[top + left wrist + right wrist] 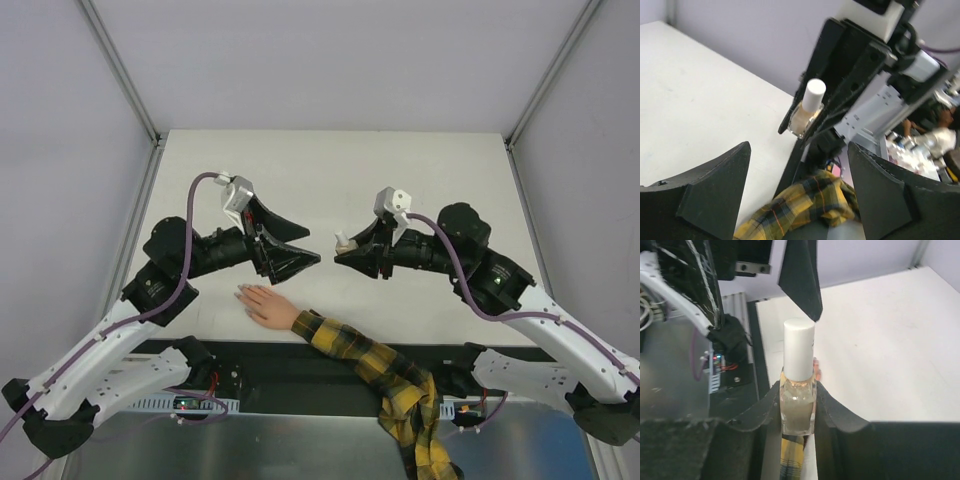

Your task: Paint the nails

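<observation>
A white table (330, 180) lies beneath the left gripper (314, 246) and right gripper (340, 250). Pale grey-lilac walls (330, 60) stand beyond and to either side of them, joined by metal corner posts (120, 70). The light is even.

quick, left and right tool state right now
Left tool: open, holding nothing.
Right tool: shut on the nail polish bottle, cap on.

The sleeve (368, 358) is yellow-and-black plaid, the hand (268, 305) flesh-coloured, the bottle (798, 390) pale with a white cap
</observation>
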